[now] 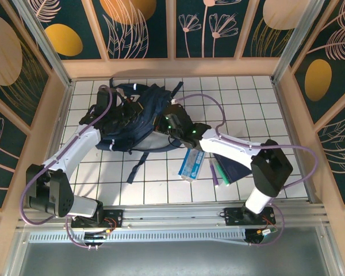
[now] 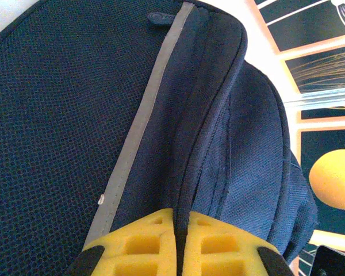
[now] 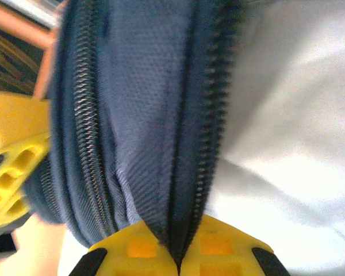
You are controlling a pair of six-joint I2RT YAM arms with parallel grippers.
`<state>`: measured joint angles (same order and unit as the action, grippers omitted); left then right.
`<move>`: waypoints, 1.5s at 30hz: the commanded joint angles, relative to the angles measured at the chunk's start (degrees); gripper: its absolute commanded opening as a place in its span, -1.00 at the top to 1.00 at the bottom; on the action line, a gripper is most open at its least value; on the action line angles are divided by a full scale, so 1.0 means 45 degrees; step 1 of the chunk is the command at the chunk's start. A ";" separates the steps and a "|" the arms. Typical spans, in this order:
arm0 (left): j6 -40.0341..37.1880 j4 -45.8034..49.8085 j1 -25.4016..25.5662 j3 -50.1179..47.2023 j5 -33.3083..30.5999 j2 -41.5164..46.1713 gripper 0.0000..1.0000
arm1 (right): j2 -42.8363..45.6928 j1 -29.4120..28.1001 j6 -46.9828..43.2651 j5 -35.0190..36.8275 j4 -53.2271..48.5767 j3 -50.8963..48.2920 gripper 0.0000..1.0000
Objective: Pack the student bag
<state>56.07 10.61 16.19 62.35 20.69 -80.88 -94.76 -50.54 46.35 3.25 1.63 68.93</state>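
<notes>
Opening step judged in hand: student bag (image 1: 135,123), upper centre of frame, pinched by left gripper (image 2: 181,227) at fabric fold, by right gripper (image 3: 175,253) at zip edge (image 3: 210,144). Next: edges to be pulled apart.

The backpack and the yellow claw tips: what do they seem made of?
The student bag looks like matte woven synthetic fabric, with fine mesh-like weave; its trim strip is smoother grey tape. The zip teeth look like dark plastic or metal, blurred. The pads of the left claw seem moulded yellow plastic or rubber, with hollow cells.
</notes>
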 commanded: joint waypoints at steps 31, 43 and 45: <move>-0.3711 0.1369 -0.0381 0.2701 0.1788 -0.1451 1.00 | 0.2243 0.2244 -0.5987 -0.7685 0.7536 -0.5472 0.33; -0.3261 0.0968 -0.0393 0.1812 0.1652 -0.1188 1.00 | 0.3630 0.1959 -0.1421 -0.0862 0.0807 -0.3330 -0.64; -0.3175 0.0910 -0.0389 0.1752 0.1719 -0.1186 1.00 | 0.4026 0.2316 0.0585 -0.0712 -0.0359 -0.3178 -0.98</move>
<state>40.56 17.80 15.00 70.76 29.50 -87.48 -80.55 -41.08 38.04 -9.10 10.94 51.79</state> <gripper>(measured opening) 0.055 0.923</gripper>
